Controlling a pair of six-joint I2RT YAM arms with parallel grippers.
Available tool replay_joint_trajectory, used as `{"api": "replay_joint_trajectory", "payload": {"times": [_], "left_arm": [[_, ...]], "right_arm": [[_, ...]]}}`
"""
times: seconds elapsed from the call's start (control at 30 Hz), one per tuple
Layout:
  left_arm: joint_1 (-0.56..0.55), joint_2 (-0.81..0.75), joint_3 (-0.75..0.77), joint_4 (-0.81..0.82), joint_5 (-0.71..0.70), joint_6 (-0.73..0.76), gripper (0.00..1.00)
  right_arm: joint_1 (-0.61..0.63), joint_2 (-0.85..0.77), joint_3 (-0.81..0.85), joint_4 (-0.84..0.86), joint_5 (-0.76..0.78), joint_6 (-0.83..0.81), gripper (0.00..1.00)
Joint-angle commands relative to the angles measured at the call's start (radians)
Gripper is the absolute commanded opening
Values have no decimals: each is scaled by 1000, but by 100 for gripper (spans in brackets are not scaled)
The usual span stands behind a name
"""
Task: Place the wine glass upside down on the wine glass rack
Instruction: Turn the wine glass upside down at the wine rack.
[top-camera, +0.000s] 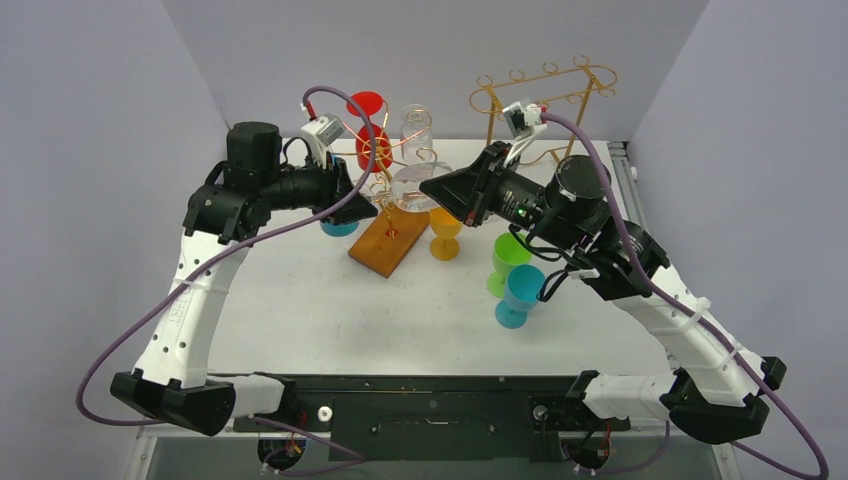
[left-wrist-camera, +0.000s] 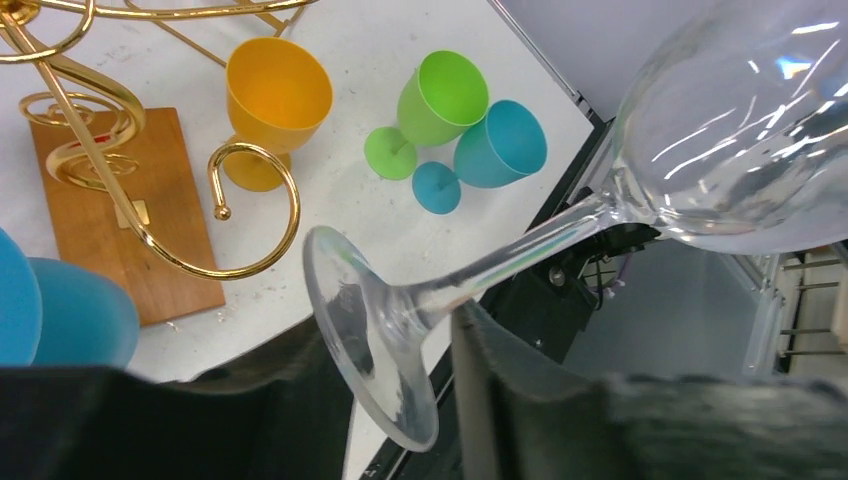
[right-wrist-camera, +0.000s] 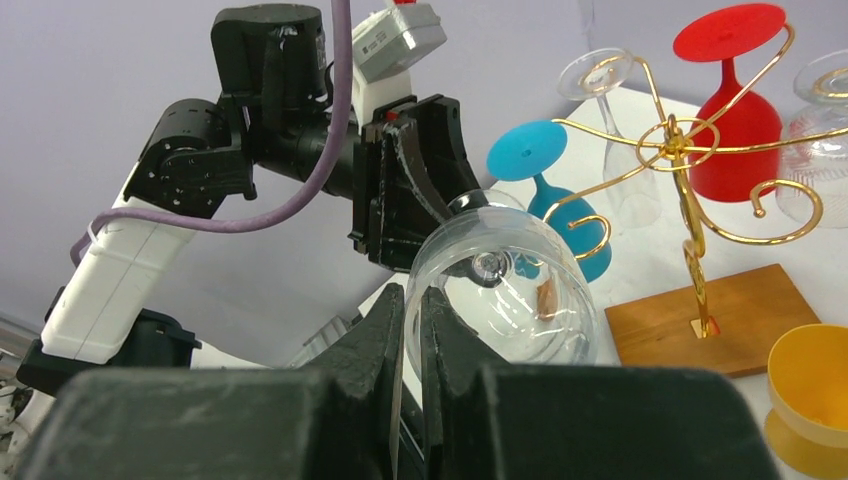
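A: Held wine glass (top-camera: 415, 185) sideways in air, just beside wine glass rack (right-wrist-camera: 690, 250). Pinched bowl rim with right claw (right-wrist-camera: 412, 300).

B: Had left claw (left-wrist-camera: 395, 350) half closed around stem; could not tell whether gripping. Needed firm stem hold before freeing rim, then foot upward into free gold curl (left-wrist-camera: 255, 210). Minded hanging red glass (right-wrist-camera: 735, 140), blue glass (right-wrist-camera: 545, 200), yellow goblet (left-wrist-camera: 275, 100) on counter (top-camera: 330, 310).

Clear, glossy glass in the wine glass (left-wrist-camera: 520, 250), streaked with white reflections. Polished gold metal wire in the wine glass rack (left-wrist-camera: 296, 205), on a smooth satin brown wood base (left-wrist-camera: 110, 210). Smooth, softly shiny plastic in the orange goblet (left-wrist-camera: 275, 95) at three o'clock of the base, likewise the green goblet (left-wrist-camera: 445, 100) and teal goblet (left-wrist-camera: 500, 145) at four. Matt white table (left-wrist-camera: 370, 50), lightly scuffed. Matt black, grainy plastic on the left gripper's fingers (left-wrist-camera: 540, 400).
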Motion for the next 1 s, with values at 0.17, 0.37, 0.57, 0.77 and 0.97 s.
{"api": "replay_joint_trajectory", "payload": {"times": [0.17,0.37,0.57,0.77,0.97], "left_arm": [[20,1,53,49,13,51,2],[21,-26,74,39,-56,212,0],[20,-50,95,37,-132,338,0],[20,-65,93,63,-176,375,0],[21,-59,102,71,-215,423,0]], "right_arm": [[9,-36,-79,182,-56,72,0],[9,-54,-153,198,-103,102,0],[5,-70,-177,163,-135,98,22],[-7,-81,-207,154,-151,108,36],[-21,-90,-209,137,-171,118,48]]}}
